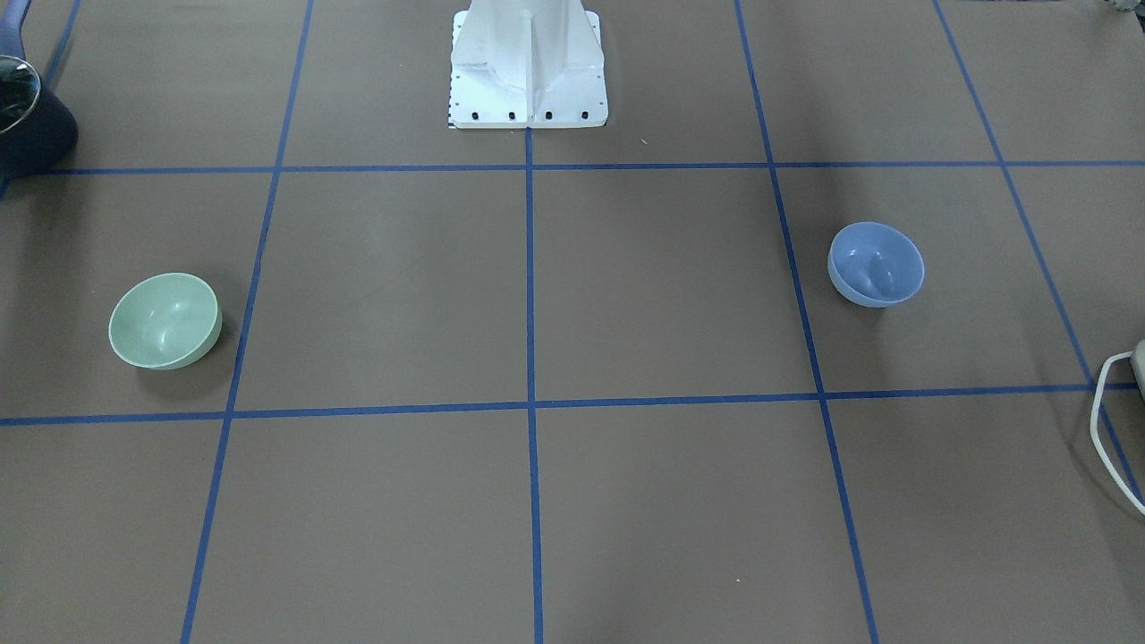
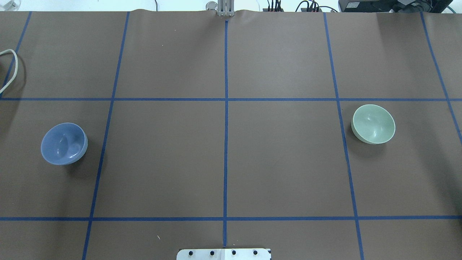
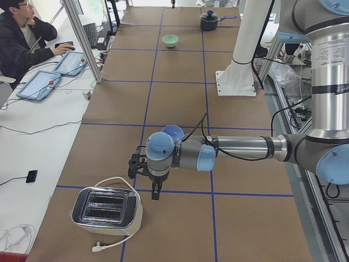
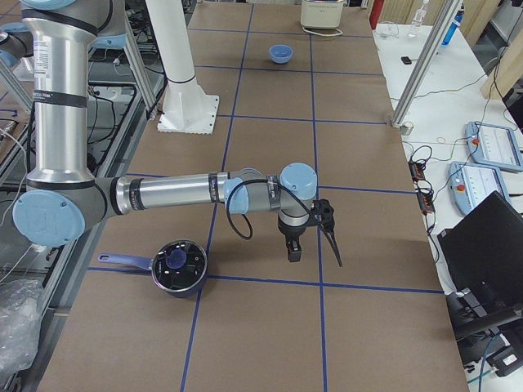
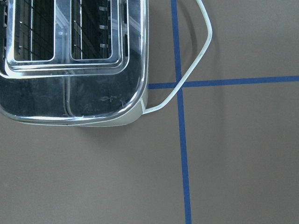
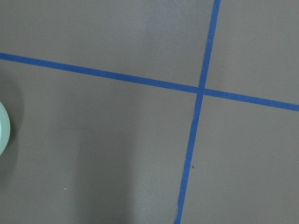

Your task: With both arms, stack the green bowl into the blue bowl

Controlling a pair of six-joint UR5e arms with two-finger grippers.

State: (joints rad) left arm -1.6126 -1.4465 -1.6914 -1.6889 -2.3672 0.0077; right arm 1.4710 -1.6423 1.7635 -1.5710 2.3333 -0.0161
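The green bowl [image 1: 165, 320] stands upright and empty on the brown table; it also shows in the overhead view [image 2: 373, 124], far off in the exterior left view [image 3: 170, 40], and as a sliver in the right wrist view [image 6: 3, 128]. The blue bowl [image 1: 877, 264] stands upright and empty on the other side [image 2: 64, 143], partly behind the left arm [image 3: 172, 132]. The left gripper [image 3: 146, 183] hangs above the table between the blue bowl and a toaster. The right gripper [image 4: 315, 249] hangs above bare table. I cannot tell whether either is open or shut.
A chrome toaster [image 3: 106, 210] with a white cord [image 2: 11, 68] sits at the table's left end, under the left wrist camera [image 5: 70, 56]. A dark pot [image 4: 178, 265] stands near the right arm. The white pedestal [image 1: 528, 67] is at the robot's edge.
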